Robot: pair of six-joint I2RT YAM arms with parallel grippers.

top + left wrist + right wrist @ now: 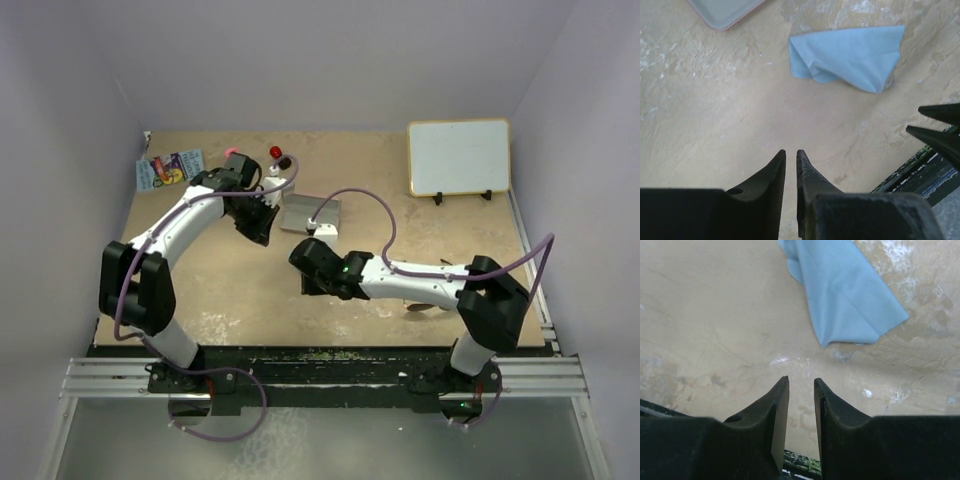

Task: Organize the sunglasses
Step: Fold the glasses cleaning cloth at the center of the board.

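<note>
The sunglasses seem to be the small dark brownish shape (424, 306) on the table beside my right forearm; neither wrist view shows them. A light-blue cloth (310, 213) lies crumpled mid-table, ahead of both grippers (850, 56) (845, 295). My left gripper (262, 232) (791, 152) hovers just left of the cloth, jaws almost together and empty. My right gripper (300, 255) (801, 380) hovers just in front of the cloth with a narrow gap between its jaws and nothing in it. Its fingertips (940, 125) show at the right of the left wrist view.
A white board with a tan rim (458, 157) stands at the back right; a grey tray's corner shows in the left wrist view (722, 12). A pink object (232, 152), small red and dark items (277, 154) and a colourful card (170, 168) sit at the back left. The table's front edge (800, 465) is just below my right gripper.
</note>
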